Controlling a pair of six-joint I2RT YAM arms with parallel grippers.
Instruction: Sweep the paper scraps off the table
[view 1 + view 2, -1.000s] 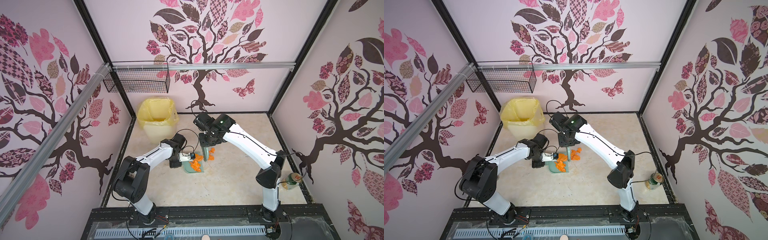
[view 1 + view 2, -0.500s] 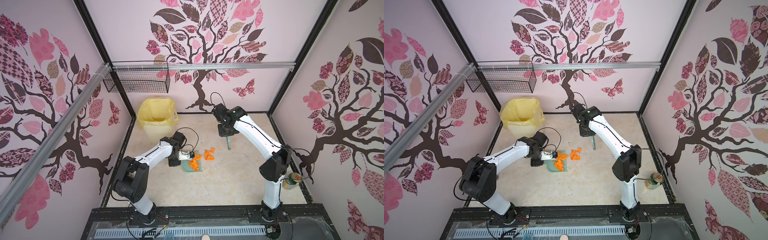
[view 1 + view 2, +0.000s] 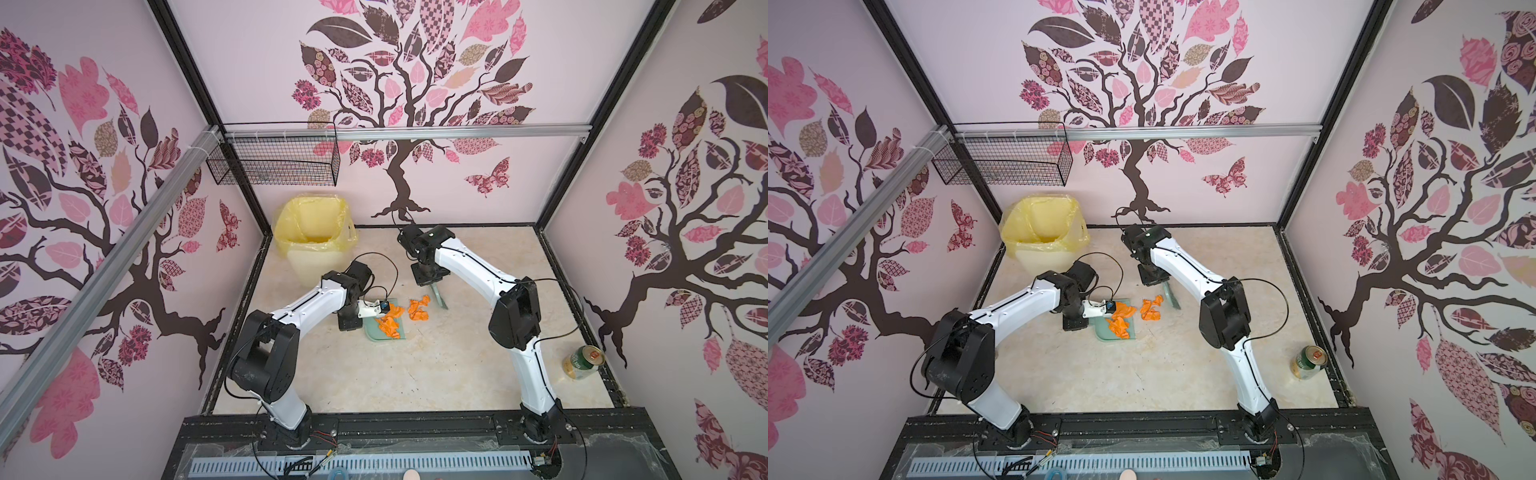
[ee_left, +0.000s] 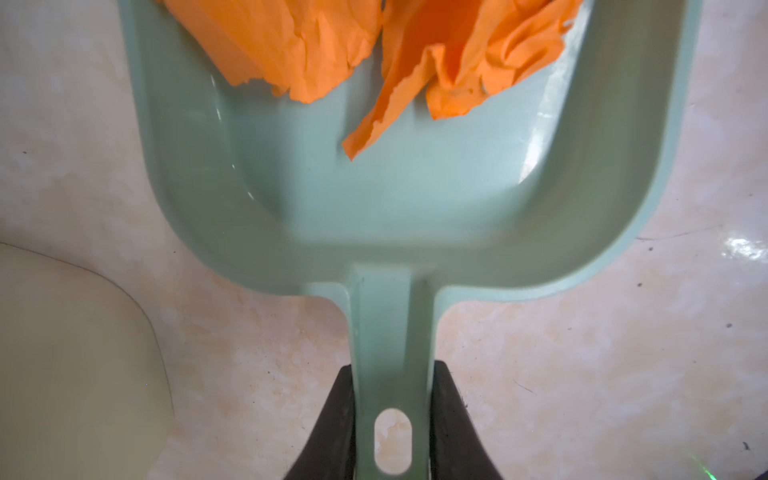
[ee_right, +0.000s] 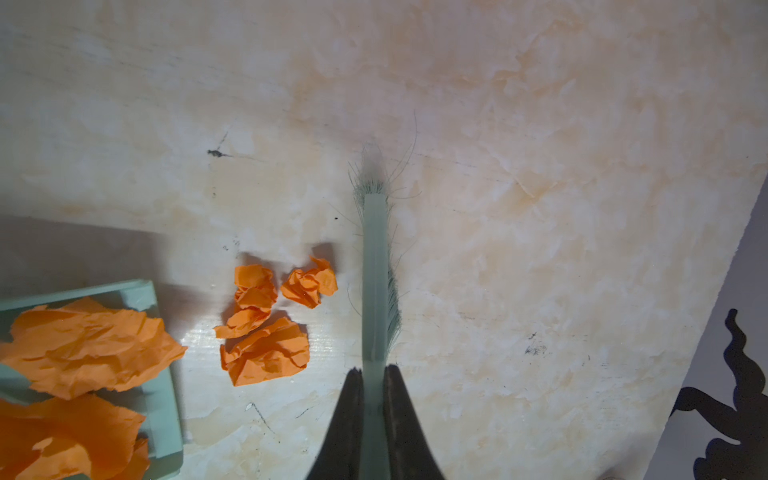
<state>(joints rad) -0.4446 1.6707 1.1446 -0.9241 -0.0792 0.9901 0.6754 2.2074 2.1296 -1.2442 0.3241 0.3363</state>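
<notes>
Scraps: some on the table, some in the dustpan.
I see my left gripper clamped on the dustpan handle, with orange pieces inside. My right gripper pinches the brush, which sits just beside the loose pile between it and the pan.

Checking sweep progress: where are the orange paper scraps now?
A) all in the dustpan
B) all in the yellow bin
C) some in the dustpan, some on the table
C: some scraps lie in the dustpan, loose scraps sit on the table beside the brush.
</notes>
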